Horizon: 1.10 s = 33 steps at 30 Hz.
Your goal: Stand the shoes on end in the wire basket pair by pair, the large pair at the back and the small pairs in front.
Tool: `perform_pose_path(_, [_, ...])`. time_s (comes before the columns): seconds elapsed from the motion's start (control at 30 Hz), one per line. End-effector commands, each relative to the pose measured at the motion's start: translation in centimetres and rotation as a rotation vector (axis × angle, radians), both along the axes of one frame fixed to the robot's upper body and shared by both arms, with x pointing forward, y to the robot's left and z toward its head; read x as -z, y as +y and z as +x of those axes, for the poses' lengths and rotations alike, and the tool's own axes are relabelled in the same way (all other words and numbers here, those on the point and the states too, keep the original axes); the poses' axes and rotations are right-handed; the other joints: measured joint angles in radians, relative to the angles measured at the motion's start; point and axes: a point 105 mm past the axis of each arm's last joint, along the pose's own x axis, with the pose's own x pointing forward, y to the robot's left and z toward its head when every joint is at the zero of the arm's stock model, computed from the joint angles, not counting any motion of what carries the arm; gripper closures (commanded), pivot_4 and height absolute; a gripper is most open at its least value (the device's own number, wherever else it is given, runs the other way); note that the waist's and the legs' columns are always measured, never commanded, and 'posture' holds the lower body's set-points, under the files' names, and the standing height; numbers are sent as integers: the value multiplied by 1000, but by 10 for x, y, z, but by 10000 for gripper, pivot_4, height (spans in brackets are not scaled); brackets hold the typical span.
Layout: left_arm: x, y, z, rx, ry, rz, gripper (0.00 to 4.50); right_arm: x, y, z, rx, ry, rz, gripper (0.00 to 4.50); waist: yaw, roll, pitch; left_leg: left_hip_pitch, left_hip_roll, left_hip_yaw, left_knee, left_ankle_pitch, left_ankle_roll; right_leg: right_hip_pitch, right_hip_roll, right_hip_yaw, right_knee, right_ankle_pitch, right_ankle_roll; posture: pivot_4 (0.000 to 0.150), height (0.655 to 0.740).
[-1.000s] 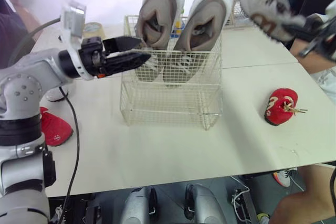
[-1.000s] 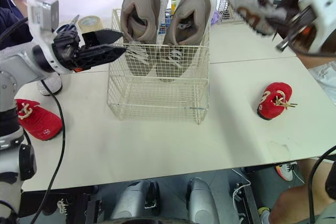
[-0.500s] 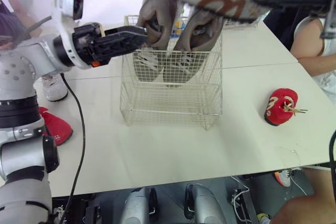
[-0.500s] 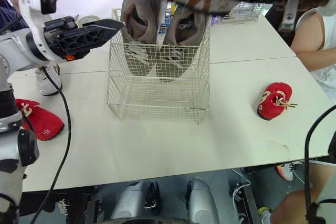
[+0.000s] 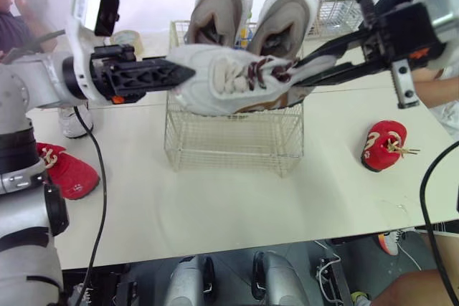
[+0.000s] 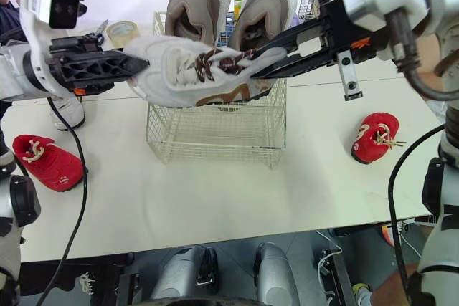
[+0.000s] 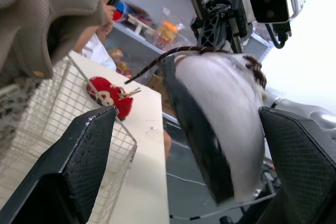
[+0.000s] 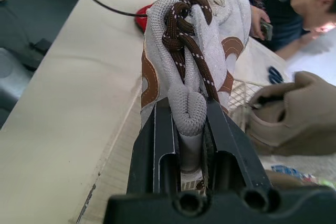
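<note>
Your right gripper [image 8: 187, 116] pinches the white shoe [image 5: 222, 87] by its tongue over the basket [image 5: 229, 145]; your left gripper [image 5: 179, 74], spread wide, holds nothing.

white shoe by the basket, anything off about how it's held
Yes: the white shoe hangs sideways at the top of the wire basket, not on end, pinched only by its tongue in the right gripper; the open left gripper sits at its toe.
</note>
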Motion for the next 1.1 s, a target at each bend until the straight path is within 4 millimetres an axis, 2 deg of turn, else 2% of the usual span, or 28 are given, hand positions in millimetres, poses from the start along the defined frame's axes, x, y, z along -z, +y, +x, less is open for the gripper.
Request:
perform_pose_path(0.03, [-8, -1, -8, 20, -31, -12, 0, -11, 4, -10, -34, -67, 1, 44929, 1, 0, 0, 0, 0, 0, 0, 0, 0, 0, 0, 0, 0, 0, 0, 1500, 7400])
perform_pose_path(0.1, [-3, -4, -10, 30, -17, -2, 0, -10, 5, -10, -39, -66, 2, 44929, 1, 0, 0, 0, 0, 0, 0, 0, 0, 0, 0, 0, 1, 0, 0, 1500, 7400])
perform_pose_path(0.2, [4, -7, -13, 46, -7, 19, 7620, -10, 6, -9, -37, -66, 4, 45000, 0, 0, 0, 0, 0, 0, 0, 0, 0, 0, 0, 0, 1, 0, 0, 1500, 7400])
perform_pose_path(0.4, [7, -8, -16, 60, 8, 25, 35636, -11, 5, -3, -18, -88, 7, 45000, 1, 0, 0, 0, 0, 0, 0, 0, 0, 0, 0, 0, 1, 0, 0, 1500, 7400])
perform_pose_path(0.47, [9, -8, -17, 62, 10, 27, 40632, -12, 4, -1, -8, -90, 10, 45000, 1, 0, 0, 0, 0, 0, 1, 0, 0, 0, 0, 0, 1, 0, 0, 1500, 7400])
perform_pose_path(0.57, [9, -8, -16, 57, 13, 22, 40738, -13, 2, 1, 16, -68, 11, 45000, 1, 0, 0, 0, 0, 0, 1, 0, 0, 0, 0, 0, 1, 0, 0, 1500, 7400])
perform_pose_path(0.67, [9, -8, -14, 42, 13, 10, 40739, -16, -2, 2, 50, -31, 25, 31287, 0, 0, 0, 0, 0, 0, 1, 0, 0, 0, 0, 0, 1, 0, 0, 1500, 7400])
perform_pose_path(0.77, [10, -7, -13, 25, 14, 0, 40741, -19, -6, -1, 71, 6, 34, 15717, 1, 0, 0, 0, 0, 0, 1, 0, 0, 0, 0, 0, 1, 0, 0, 1500, 7400])
perform_pose_path(0.87, [12, -5, -11, -6, 9, -31, 40741, -30, -14, 0, 128, 38, 116, 1522, 1, 0, 0, 0, 0, 0, 1, 0, 0, 0, -1, 0, 2, 0, 0, 1500, 7400])
perform_pose_path(1.03, [8, -4, -6, -111, -73, -129, 40741, -48, -47, 4, 289, 301, 413, 673, 5, -1, 0, 0, 0, -1, 1, 0, 0, 0, -1, 0, 1, 0, 0, 1500, 7400])
perform_pose_path(1.1, [7, -3, -2, -160, -94, -178, 40741, -57, -68, 11, 374, 414, 620, 673, 4, -1, -1, 0, 0, -1, 1, 0, 0, 1, -2, 0, 1, 0, 0, 1500, 7400])
